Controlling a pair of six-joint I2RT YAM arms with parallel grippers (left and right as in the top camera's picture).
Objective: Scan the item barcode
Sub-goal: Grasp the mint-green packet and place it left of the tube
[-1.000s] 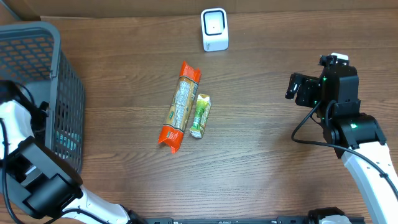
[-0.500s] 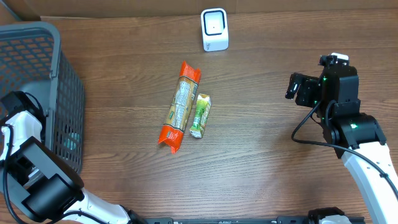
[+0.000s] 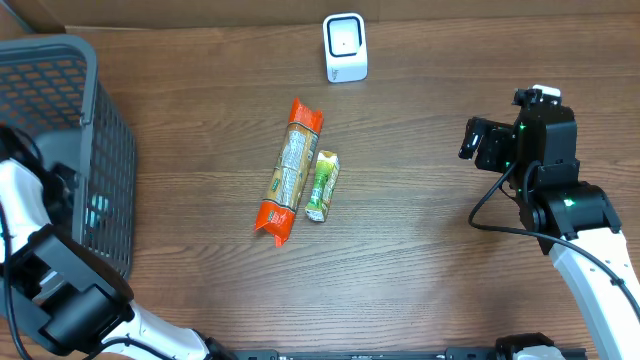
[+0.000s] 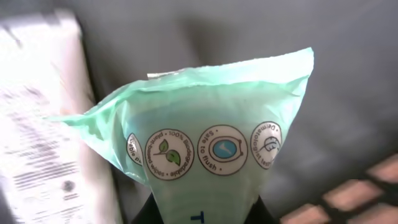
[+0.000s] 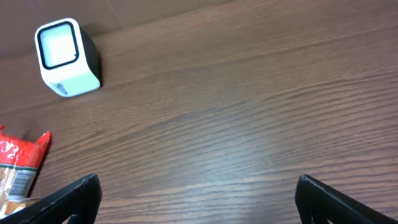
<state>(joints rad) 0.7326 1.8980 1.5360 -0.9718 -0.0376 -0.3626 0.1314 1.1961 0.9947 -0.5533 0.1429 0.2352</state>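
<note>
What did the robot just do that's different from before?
The left hand, down in the basket, shut on a green pouch. The right hand, scanner, orange packet and green box stayed put.

You can read three round seals in the lower middle of the left wrist view, on the mint-green plastic pouch (image 4: 211, 186): "100% biodegradable" beside a leaf sign, "safe to flush", and a third about dermatological testing. The white cardboard box (image 4: 37, 124) at the left edge carries only blurred print. On the long orange-ended snack packet (image 3: 288, 172), small green carton (image 3: 322, 185) and white block-shaped scanner (image 5: 65, 57), you'll find nothing legible.
</note>
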